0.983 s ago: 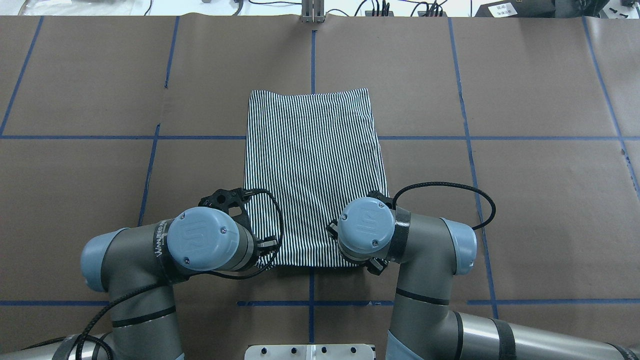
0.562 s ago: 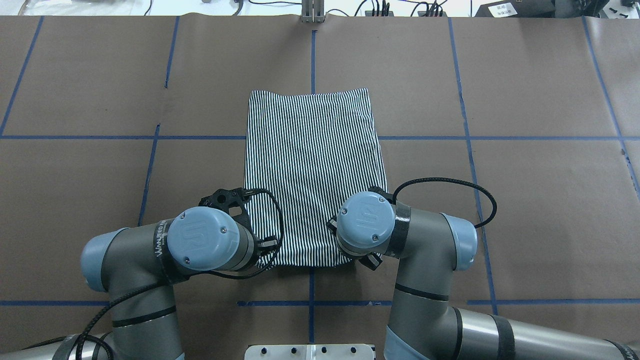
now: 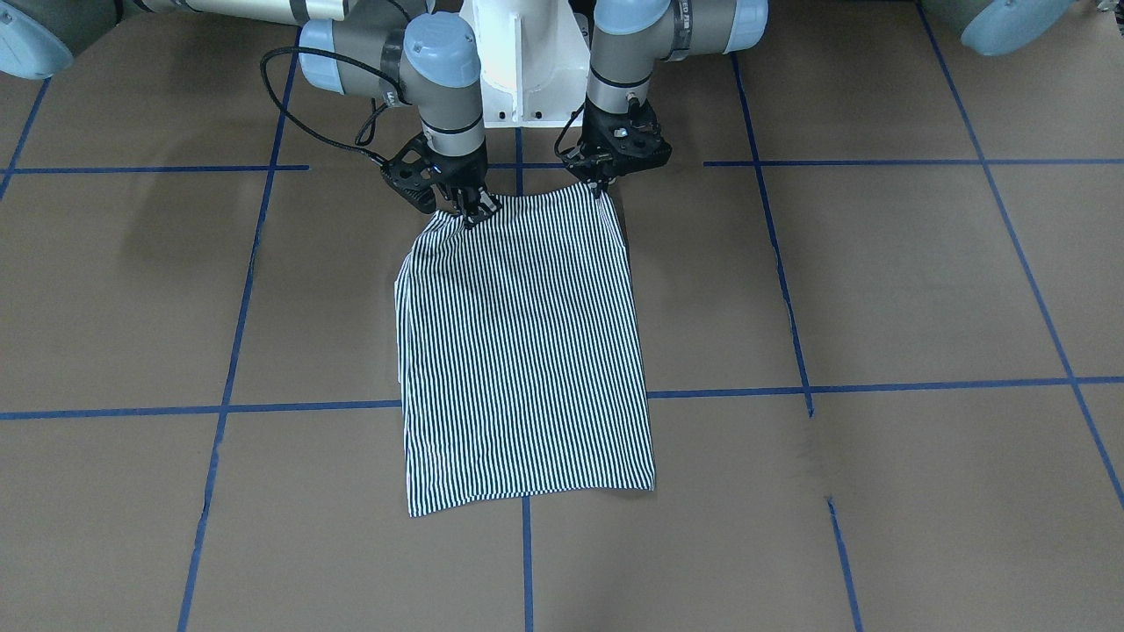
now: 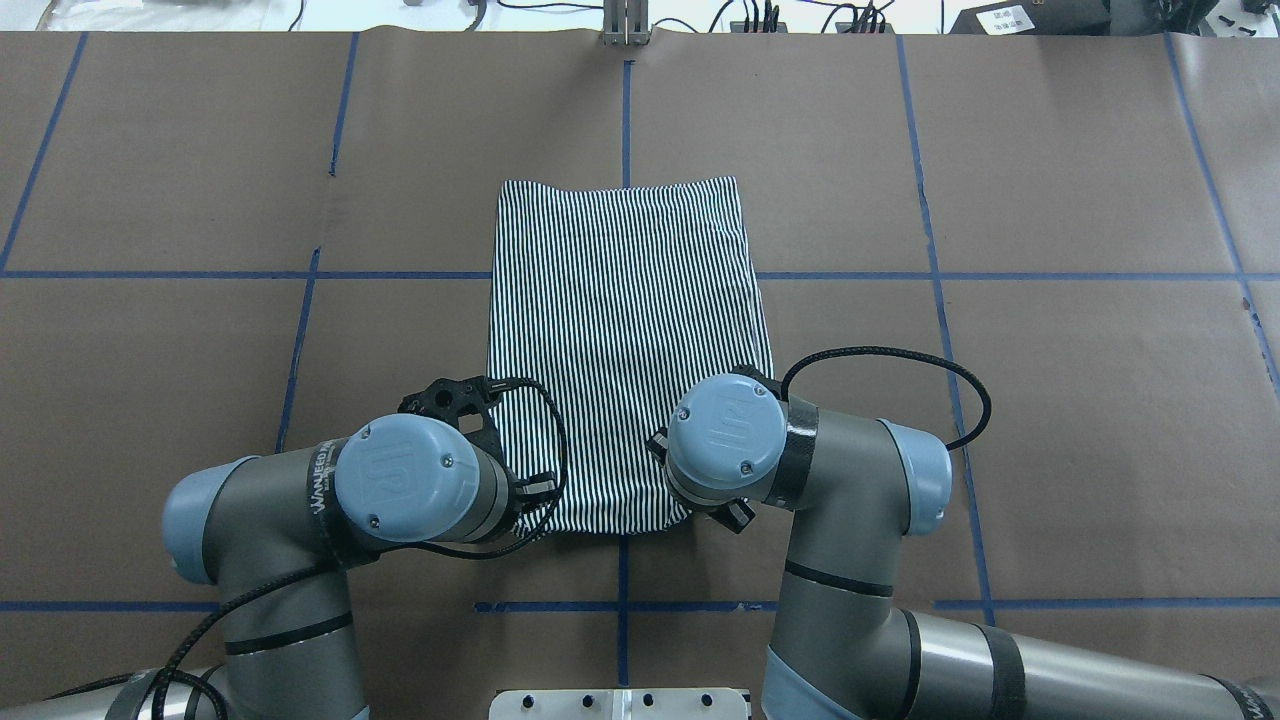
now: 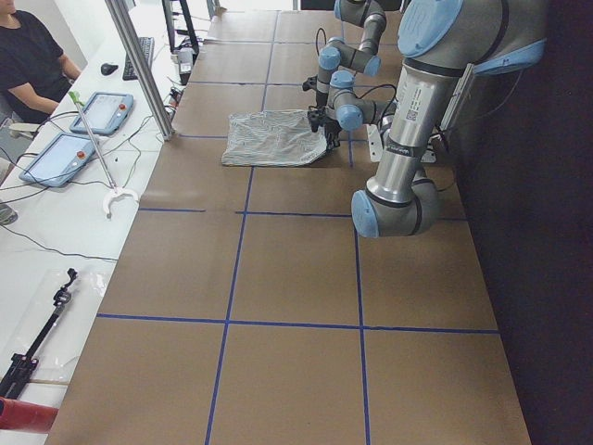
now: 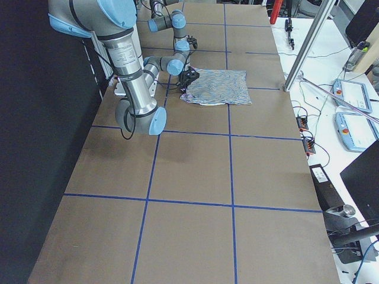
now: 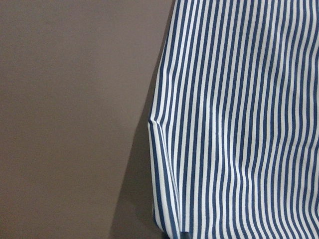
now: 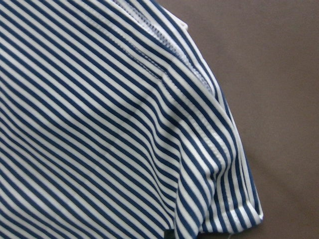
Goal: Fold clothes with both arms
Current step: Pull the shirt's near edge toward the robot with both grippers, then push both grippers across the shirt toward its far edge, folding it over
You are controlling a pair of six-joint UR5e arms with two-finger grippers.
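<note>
Since a second ago the right pincer [image 3: 470, 209] has closed on its corner of the polo shirt [image 3: 527, 351], while the left pincer [image 3: 601, 186] has stayed put. The shirt lies mid-desk [image 3: 878, 290] as a narrow striped rectangle with sleeves and collar out of sight, so the side folds look done. Both pincers are closed on the two corners nearest the robot, and the right corner is bunched. What remains, I judge, is carrying that edge over to the far edge, and perhaps one more halving.
</note>
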